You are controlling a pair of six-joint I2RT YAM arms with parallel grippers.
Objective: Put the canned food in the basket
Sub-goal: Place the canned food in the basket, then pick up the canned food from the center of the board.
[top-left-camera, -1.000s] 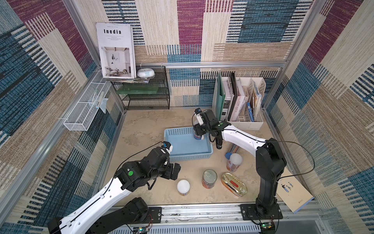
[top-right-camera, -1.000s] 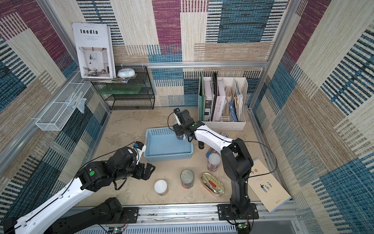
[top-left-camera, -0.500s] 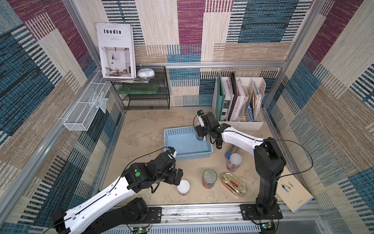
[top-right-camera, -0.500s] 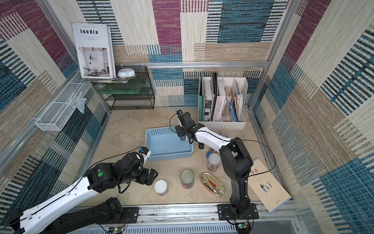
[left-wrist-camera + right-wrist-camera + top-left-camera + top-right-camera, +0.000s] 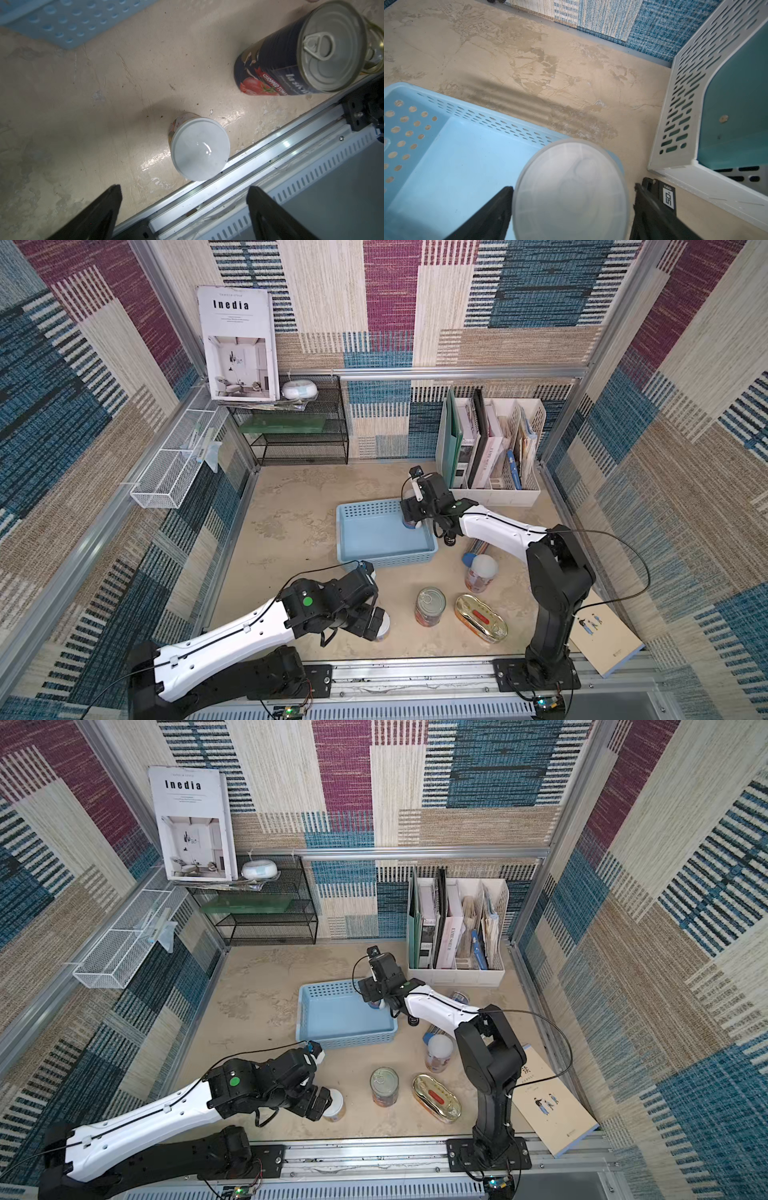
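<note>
Read as a clock face from above, with twelve at the back wall, the desk [image 5: 291,539] carries the light-blue basket [image 5: 390,559] near its middle. One white-lidded can [image 5: 571,172] stands upright inside the basket, in its one o'clock corner. The right claw [image 5: 573,187] reaches down over this can with a jaw on each side. In the right wrist view one jaw meets the edge of the lid, while a thin strip of desk shows between the lid and the other jaw, so the claw looks spread and loose around the can.

The other four cans are outside the basket. A second white-lidded can [image 5: 200,149] stands at six o'clock from it, close to the front rail. The left claw [image 5: 184,188] hangs just beside that can, its jaws wide and holding nothing; in the left wrist view the can sits beyond the tips. A silver-topped tin [image 5: 430,605] stands at five o'clock from the basket, with the flat oval gold tin [image 5: 481,617] near it at its three o'clock. A third white-lidded can [image 5: 481,572] stands at four o'clock from the basket.
</note>
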